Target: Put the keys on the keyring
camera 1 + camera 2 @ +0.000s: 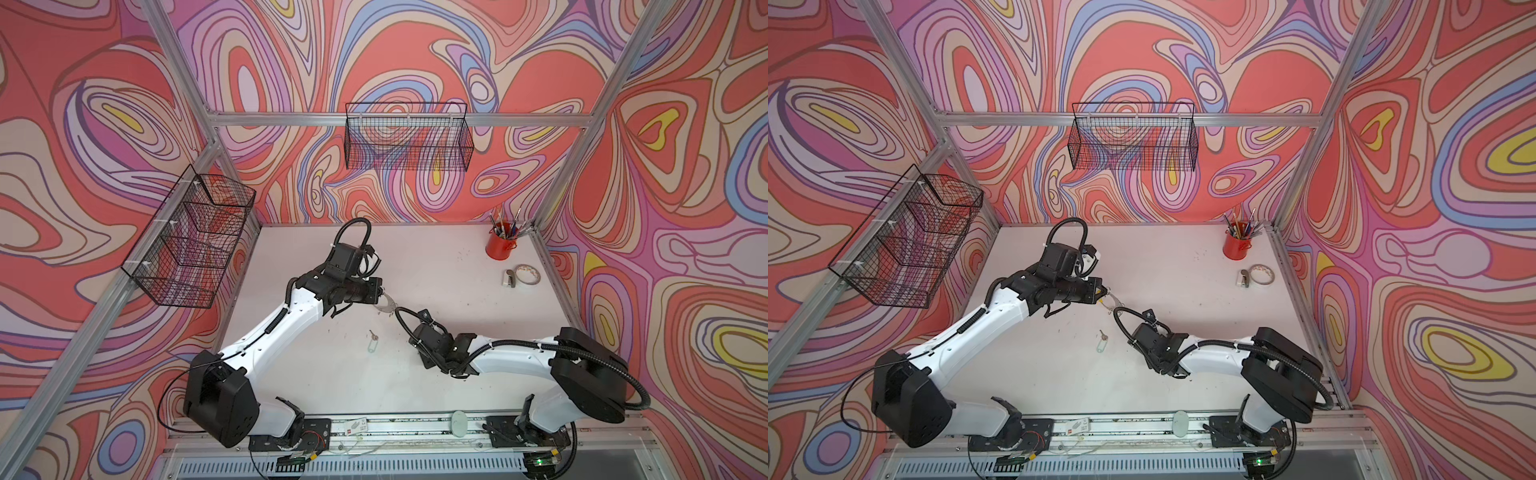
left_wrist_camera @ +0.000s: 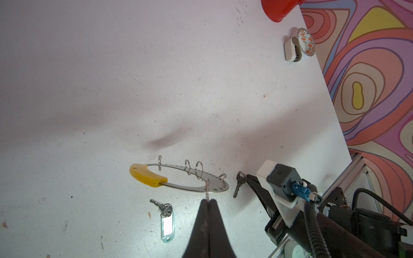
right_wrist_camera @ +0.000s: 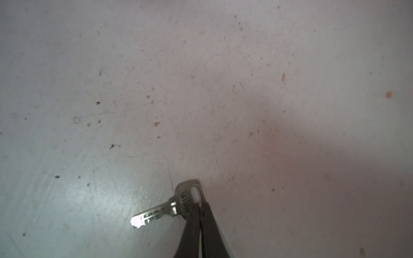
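My left gripper (image 1: 383, 296) holds the keyring (image 1: 387, 308), with my right arm (image 1: 511, 357) reaching just beside it. A tagged key (image 1: 371, 341) lies on the table (image 1: 291, 257) nearby, toward my base.

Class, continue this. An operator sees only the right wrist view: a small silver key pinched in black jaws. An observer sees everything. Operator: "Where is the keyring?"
Observer: The shut left gripper holds the large flat grey metal keyring by one wire loop.
Operator: How close is my key?
Observer: Your small silver key dangles beside the hoop's rim, not touching.
Operator: Any other key?
Observer: A second silver key with a pale plastic tag lies on the white table.
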Controlling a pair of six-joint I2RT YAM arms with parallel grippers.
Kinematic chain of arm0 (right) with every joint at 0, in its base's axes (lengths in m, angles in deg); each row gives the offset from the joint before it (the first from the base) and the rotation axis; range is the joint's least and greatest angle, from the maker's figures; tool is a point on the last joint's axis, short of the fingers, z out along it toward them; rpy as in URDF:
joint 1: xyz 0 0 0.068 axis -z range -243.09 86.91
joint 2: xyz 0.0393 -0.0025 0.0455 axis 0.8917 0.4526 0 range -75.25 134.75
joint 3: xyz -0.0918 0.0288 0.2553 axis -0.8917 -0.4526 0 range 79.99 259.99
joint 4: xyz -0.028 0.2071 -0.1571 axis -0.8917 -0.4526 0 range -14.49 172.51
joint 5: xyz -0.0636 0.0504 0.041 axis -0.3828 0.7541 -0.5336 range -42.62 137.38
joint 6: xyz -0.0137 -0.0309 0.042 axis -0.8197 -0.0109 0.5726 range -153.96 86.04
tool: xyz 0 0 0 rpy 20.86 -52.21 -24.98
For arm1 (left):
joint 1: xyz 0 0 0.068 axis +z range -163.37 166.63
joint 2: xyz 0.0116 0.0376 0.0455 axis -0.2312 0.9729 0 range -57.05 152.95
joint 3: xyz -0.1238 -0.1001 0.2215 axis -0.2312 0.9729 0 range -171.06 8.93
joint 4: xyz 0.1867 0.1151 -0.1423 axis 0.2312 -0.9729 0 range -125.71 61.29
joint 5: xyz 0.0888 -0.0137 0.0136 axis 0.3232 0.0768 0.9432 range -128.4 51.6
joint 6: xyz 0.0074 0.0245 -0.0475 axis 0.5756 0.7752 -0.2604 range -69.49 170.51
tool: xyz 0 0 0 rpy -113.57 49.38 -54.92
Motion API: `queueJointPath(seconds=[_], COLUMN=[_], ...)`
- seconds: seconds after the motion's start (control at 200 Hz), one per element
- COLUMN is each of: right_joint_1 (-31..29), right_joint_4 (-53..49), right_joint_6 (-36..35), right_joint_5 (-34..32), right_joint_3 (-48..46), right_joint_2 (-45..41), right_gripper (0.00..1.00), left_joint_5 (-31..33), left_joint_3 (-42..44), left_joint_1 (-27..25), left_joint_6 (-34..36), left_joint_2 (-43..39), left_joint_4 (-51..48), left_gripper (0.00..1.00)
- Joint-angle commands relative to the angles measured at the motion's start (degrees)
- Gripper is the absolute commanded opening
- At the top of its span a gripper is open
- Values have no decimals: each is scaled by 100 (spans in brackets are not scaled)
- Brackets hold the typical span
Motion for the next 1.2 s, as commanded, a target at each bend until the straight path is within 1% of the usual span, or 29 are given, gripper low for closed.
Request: queueJointPath(seconds=[0.0,0.06,0.155,0.215,0.391,0.561,0.676,0.761,0.866,1.012,1.072,1.092,1.197], right_joint_1=[150,389,871,1091,1362,1582,1623,1632,1632,1632,1636,1632,1632], right_joint_4=[570,1107,2122,2567,3214,3771,4051,4251,4350,4426,4429,4448,4587], right_joint_6=[-118,-301,-453,-493,-814,-777,-814,-781,-763,-669,-647,-634,-537], right_joint_5=[297,705,1767,2143,3135,3957,4215,4335,4478,4476,4484,4491,4459], right_joint_3=[-274,-525,-1030,-1226,-1456,-1611,-1680,-1735,-1689,-1619,-1580,-1571,-1569], right_joint_2=[-467,-816,-1470,-1822,-2381,-2586,-2711,-2794,-2826,-2837,-2824,-2822,-2818], right_gripper=[0,0,0,0,0,0,0,0,0,0,0,0,0], left_joint_5=[-41,-35,-212,-363,-477,-677,-661,-548,-387,-344,-313,-306,-370], left_joint_3=[40,57,170,251,321,320,412,532,825,1197,1315,1337,1349], left_joint_1=[41,41,41,40,41,28,-57,-243,-469,-733,-815,-828,-890], left_joint_6=[214,310,523,670,1052,1319,1554,1832,2069,2245,2279,2279,2301], left_joint_2=[-149,-240,-405,-472,-548,-530,-623,-732,-891,-1068,-1100,-1094,-1042], left_joint_4=[47,55,208,291,382,425,526,629,978,1497,1549,1730,1770], left_gripper=[0,0,0,0,0,0,0,0,0,0,0,0,0])
